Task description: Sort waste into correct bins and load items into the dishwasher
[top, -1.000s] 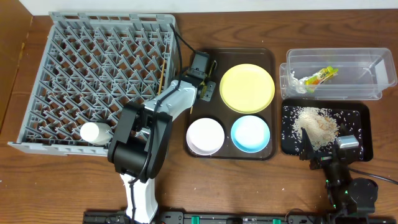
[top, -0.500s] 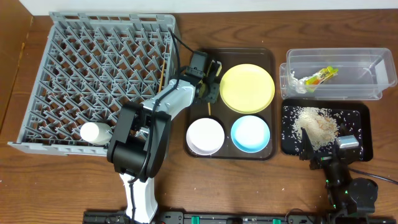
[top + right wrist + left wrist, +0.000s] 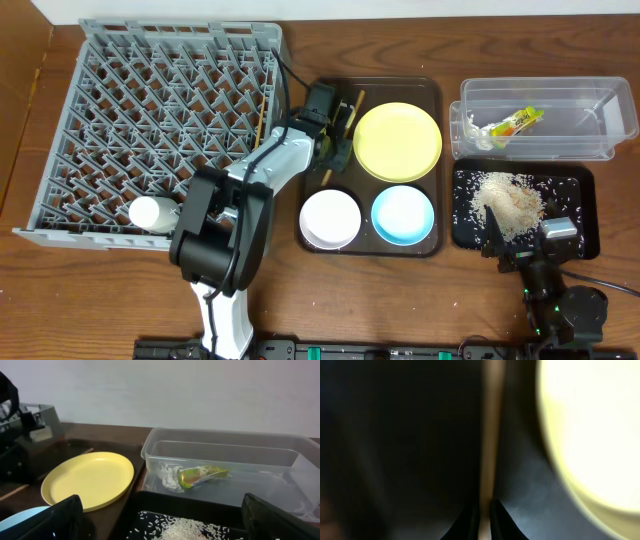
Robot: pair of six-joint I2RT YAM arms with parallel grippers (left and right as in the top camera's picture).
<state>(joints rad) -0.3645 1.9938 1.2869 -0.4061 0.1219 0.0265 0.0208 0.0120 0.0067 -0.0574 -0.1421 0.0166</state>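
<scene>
Grey dish rack (image 3: 170,130) far left, white cup (image 3: 152,212) lying at its front edge, a chopstick (image 3: 262,110) among the pegs. Your left gripper (image 3: 340,142) is clamped on the second chopstick (image 3: 357,102), just left of the yellow plate (image 3: 397,141) on the brown tray (image 3: 432,88). White bowl (image 3: 330,219) and blue bowl (image 3: 403,214) sit in front. Wrapper (image 3: 515,122) in the clear tub (image 3: 540,92), rice (image 3: 510,200) on the black tray (image 3: 585,215). Your right gripper (image 3: 160,512) hangs wide open, holding nothing.
</scene>
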